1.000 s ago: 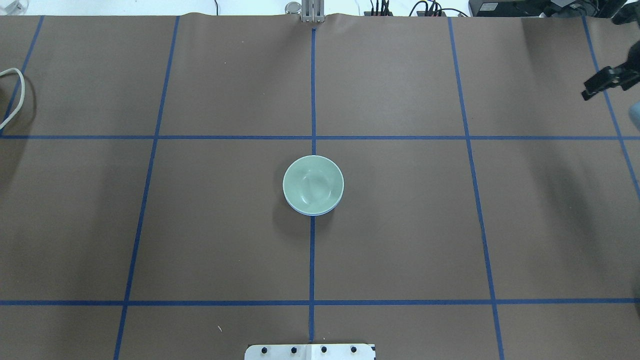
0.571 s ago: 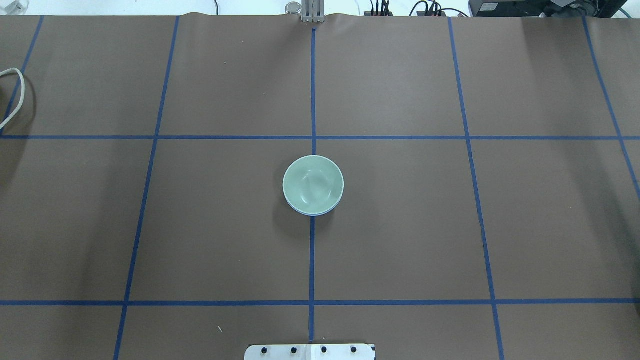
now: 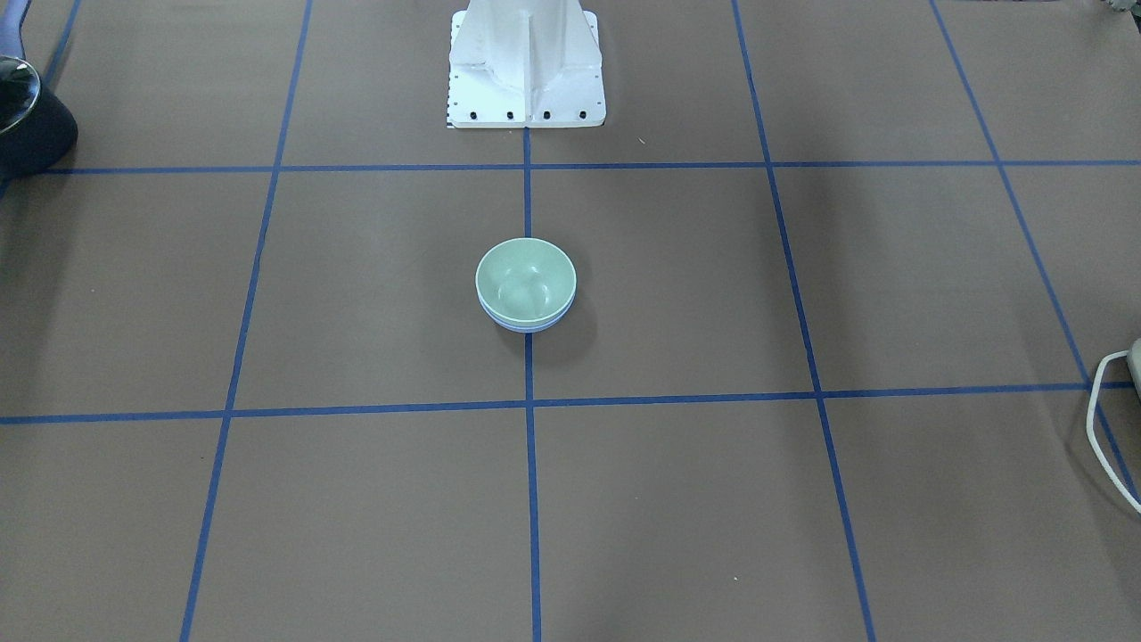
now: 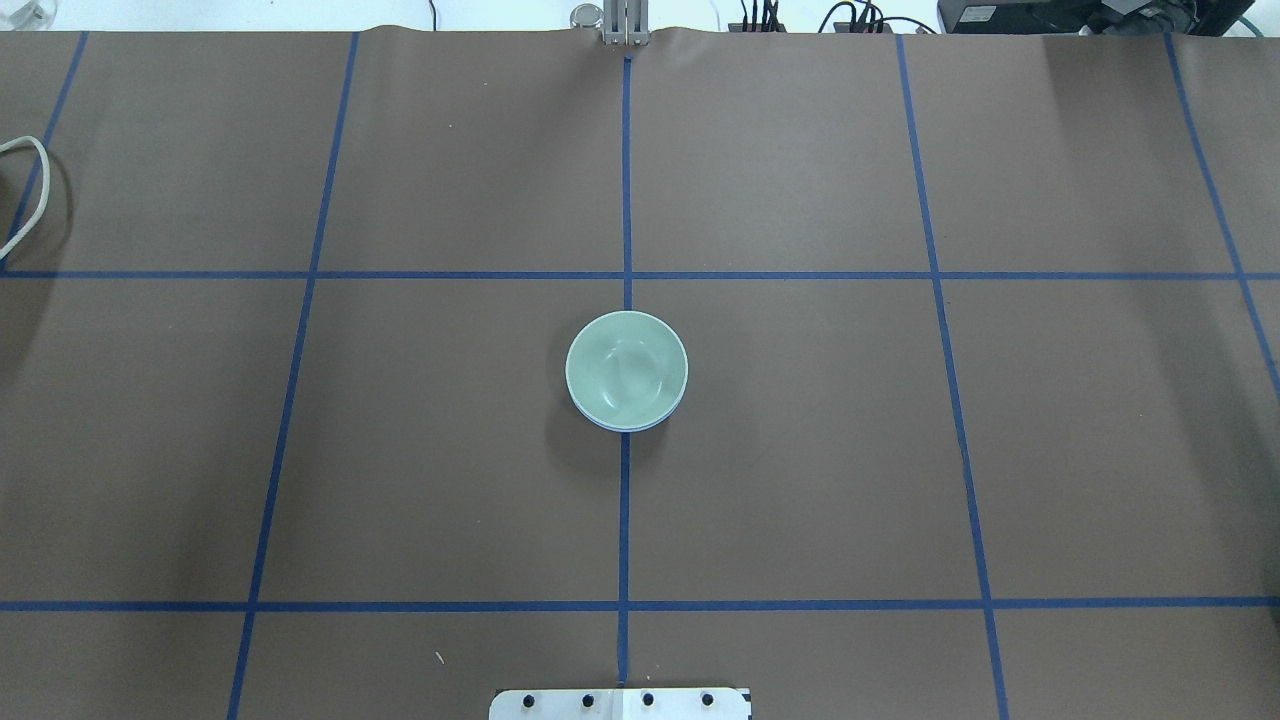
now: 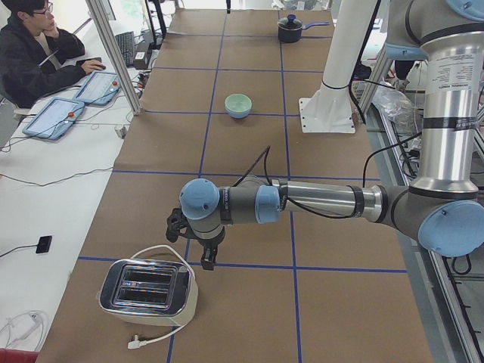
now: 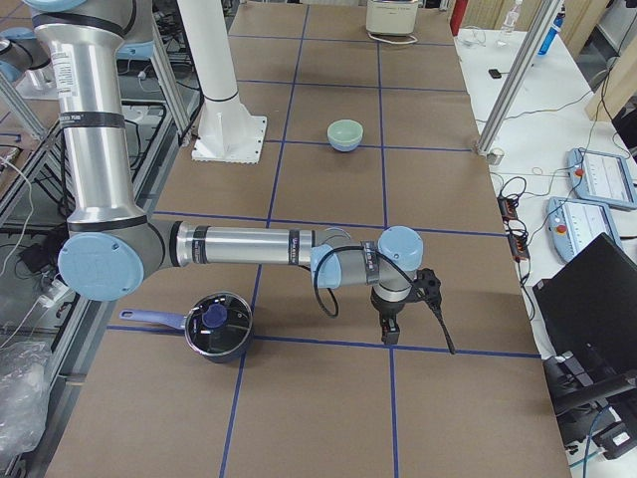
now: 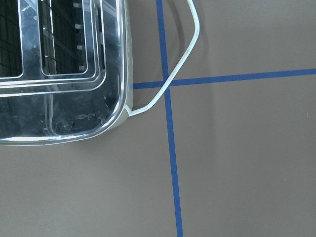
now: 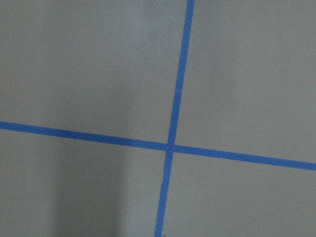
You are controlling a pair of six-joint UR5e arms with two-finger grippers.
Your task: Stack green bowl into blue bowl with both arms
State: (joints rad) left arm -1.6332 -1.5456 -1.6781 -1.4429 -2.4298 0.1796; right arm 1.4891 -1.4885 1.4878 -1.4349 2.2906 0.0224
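Note:
The green bowl point(image 4: 627, 368) sits nested inside the blue bowl point(image 4: 625, 427) at the table's middle; only a thin blue rim shows under it. The stack also shows in the front view, green bowl point(image 3: 526, 281) over blue rim point(image 3: 526, 327). Both grippers are far from it and appear only in the side views. The left gripper point(image 5: 206, 257) hangs low beside the toaster at the table's left end. The right gripper point(image 6: 390, 334) hangs low near the pot at the right end. Both are open. Nothing shows in either.
A chrome toaster point(image 5: 147, 291) with a white cable point(image 4: 30, 190) stands at the left end. A dark lidded pot point(image 6: 216, 327) stands at the right end. The white pedestal base point(image 3: 526, 62) is on the near side of the bowls. An operator point(image 5: 34, 53) sits beside the table.
The right gripper, seen at the overhead view's right edge a second ago, has moved out of that view. The stacked bowls have not moved.

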